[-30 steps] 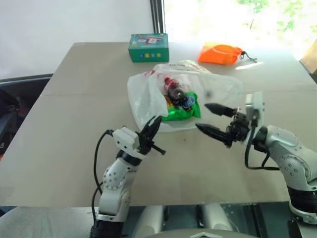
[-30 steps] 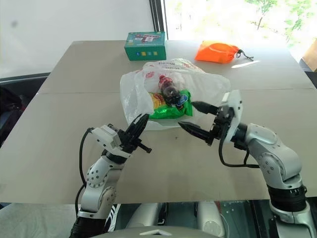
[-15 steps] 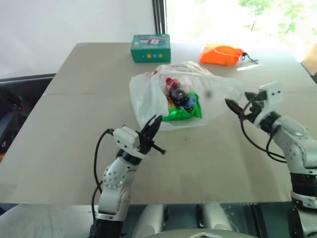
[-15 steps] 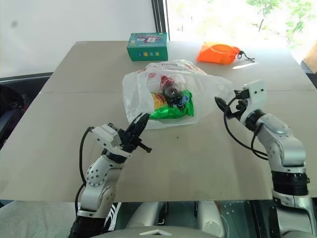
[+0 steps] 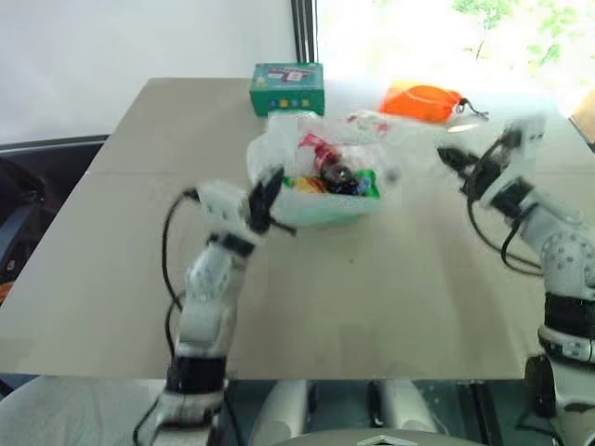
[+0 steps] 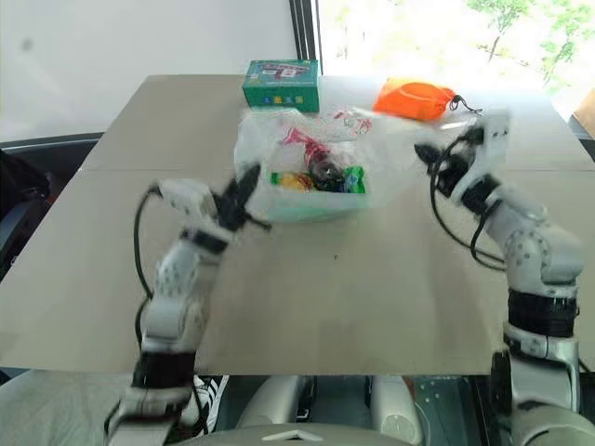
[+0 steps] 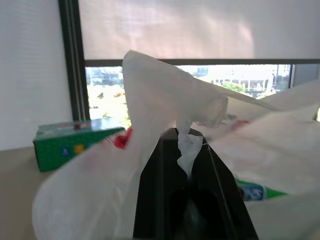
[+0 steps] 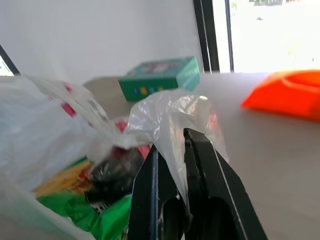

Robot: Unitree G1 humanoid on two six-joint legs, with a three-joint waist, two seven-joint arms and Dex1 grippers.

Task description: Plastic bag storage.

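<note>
Two grippers are clamped on the plastic bag, one at each side of its mouth. At the robot's left, the left gripper has its black fingers pressed together on a twisted fold of the white film, which rises above the fingertips in the left wrist view. At the robot's right, the right gripper has its fingers closed on a crumpled bit of the translucent film.

Between them the bag is stretched sideways over the middle of the tabletop, its mouth held up; whether its bottom touches the surface I cannot tell. Red print shows on the film. Inside lie a green snack packet, something yellow beside it, and a dark bottle-like thing with a red label.

Beyond the bag, near the far edge of the tabletop, a green box stands toward the left, and an orange cloth pouch with a drawstring lies toward the right, both apart from the bag.
</note>
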